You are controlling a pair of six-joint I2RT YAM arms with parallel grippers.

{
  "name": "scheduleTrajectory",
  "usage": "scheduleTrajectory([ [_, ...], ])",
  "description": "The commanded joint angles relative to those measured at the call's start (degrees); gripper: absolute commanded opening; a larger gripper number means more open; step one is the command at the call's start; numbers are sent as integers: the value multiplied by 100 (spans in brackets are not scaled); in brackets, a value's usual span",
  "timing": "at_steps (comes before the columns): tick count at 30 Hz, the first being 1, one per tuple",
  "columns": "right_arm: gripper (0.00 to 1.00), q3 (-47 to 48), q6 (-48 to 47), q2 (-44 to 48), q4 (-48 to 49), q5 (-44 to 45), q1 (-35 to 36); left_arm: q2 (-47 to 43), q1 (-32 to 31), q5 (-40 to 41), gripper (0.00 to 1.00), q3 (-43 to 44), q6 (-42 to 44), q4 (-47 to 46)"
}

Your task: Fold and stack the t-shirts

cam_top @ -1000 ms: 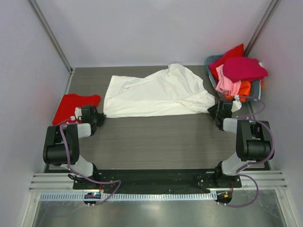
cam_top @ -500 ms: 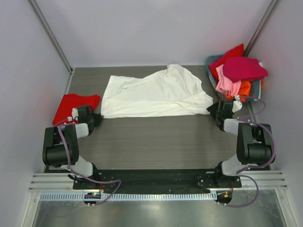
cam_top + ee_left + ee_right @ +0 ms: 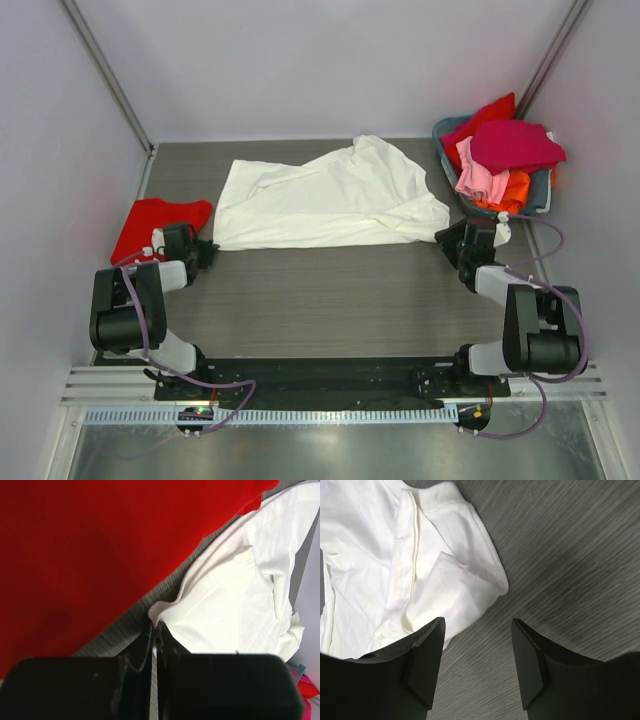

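Observation:
A large white t-shirt point(image 3: 330, 200) lies spread and rumpled across the middle of the table. My left gripper point(image 3: 207, 247) is low at its near left corner. In the left wrist view that gripper point(image 3: 154, 626) is shut, with the corner of the white t-shirt point(image 3: 235, 605) pinched at its tips. A plain red t-shirt point(image 3: 155, 222) lies flat just left of it, and fills the upper left of the left wrist view point(image 3: 90, 545). My right gripper point(image 3: 447, 240) stands open by the shirt's near right corner. Bare table shows between its fingers point(image 3: 477, 625), and the white t-shirt point(image 3: 395, 555) lies just ahead.
A grey-blue basket point(image 3: 541, 186) at the back right holds a heap of t-shirts: a magenta one point(image 3: 515, 145) on top, then pink point(image 3: 478, 175), orange point(image 3: 515, 188) and red point(image 3: 480, 118). White walls close in the table on three sides.
The right gripper has opened wider and drawn back a little from the shirt's right corner. The left gripper has shifted slightly left with the shirt's left corner.

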State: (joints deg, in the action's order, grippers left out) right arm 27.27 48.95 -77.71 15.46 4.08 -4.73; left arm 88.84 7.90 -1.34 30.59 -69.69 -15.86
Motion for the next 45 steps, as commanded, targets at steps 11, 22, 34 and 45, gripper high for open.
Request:
scheduleTrajectory([
  [11,47,279,546,-1273,1038,225,43,-139,45,38,0,-27,157,197],
  [22,1,341,230,-817,423,1060,43,-358,45,82,0,0,245,460],
  [34,1,455,-202,247,-710,1008,51,-2026,45,468,0,18,412,2182],
  [45,1,437,-193,958,-1264,832,51,-2775,36,451,0,16,500,2930],
])
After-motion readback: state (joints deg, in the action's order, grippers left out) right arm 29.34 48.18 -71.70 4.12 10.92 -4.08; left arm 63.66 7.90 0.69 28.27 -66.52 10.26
